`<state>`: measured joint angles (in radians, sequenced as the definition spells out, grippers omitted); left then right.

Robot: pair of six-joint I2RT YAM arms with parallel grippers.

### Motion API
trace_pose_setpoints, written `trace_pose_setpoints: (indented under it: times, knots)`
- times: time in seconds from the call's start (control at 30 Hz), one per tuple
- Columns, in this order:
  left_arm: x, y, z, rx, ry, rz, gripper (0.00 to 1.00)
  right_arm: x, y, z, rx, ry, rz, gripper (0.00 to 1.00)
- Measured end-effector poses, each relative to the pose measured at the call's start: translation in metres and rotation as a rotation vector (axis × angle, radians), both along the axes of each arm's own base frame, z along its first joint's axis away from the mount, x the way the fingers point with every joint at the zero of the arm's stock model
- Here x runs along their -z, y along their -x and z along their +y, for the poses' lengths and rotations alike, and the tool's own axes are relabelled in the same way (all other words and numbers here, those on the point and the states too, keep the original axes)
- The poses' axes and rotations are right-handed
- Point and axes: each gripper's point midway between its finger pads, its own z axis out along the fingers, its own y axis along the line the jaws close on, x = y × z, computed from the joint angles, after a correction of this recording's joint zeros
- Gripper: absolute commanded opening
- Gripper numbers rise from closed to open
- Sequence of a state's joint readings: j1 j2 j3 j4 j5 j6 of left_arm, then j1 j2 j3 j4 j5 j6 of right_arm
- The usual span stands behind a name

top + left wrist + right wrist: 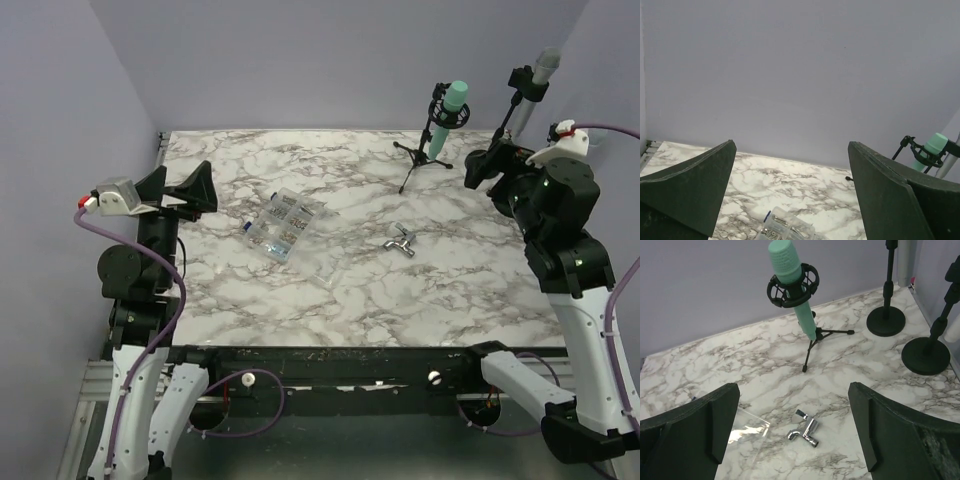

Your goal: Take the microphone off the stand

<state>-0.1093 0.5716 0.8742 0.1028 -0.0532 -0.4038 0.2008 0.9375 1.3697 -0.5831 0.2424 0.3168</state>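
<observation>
A teal microphone [455, 99] sits tilted in a black ring mount on a small black tripod stand [424, 153] at the back right of the marble table [340, 290]. The right wrist view shows the microphone [791, 271] and the tripod [816, 338] ahead, well beyond the fingers. The left wrist view shows the microphone [932, 150] at the far right. My right gripper [494, 165] is open and empty, above the table to the right of the tripod. My left gripper [178, 190] is open and empty, raised over the left side.
A clear plastic box of screws [283, 224] lies left of centre. A chrome tap fitting [400, 241] lies mid-table, below my right gripper [805, 429]. A grey microphone on a taller stand [543, 68] and two round stand bases [885, 320] [926, 356] stand at the back right by the wall.
</observation>
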Motion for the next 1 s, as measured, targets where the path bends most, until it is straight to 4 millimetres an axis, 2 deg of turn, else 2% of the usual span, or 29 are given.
trace_pose_setpoints:
  times: [0.3, 0.53, 0.83, 1.0]
  knots:
    - [0.013, -0.016, -0.016, 0.059, -0.005, 0.054, 0.99, 0.047, -0.005, 0.001, 0.003, 0.019, 0.090, 1.00]
    - [0.025, -0.025, -0.042, 0.177, -0.038, 0.092, 0.99, 0.080, -0.017, 0.006, -0.010, 0.012, 0.116, 1.00]
    - [0.046, -0.035, -0.085, 0.354, -0.088, 0.154, 0.99, 0.086, -0.052, 0.009, 0.019, -0.009, 0.093, 1.00]
    - [0.055, -0.040, -0.097, 0.394, -0.103, 0.189, 0.99, 0.093, -0.076, 0.011, 0.037, -0.009, 0.091, 1.00]
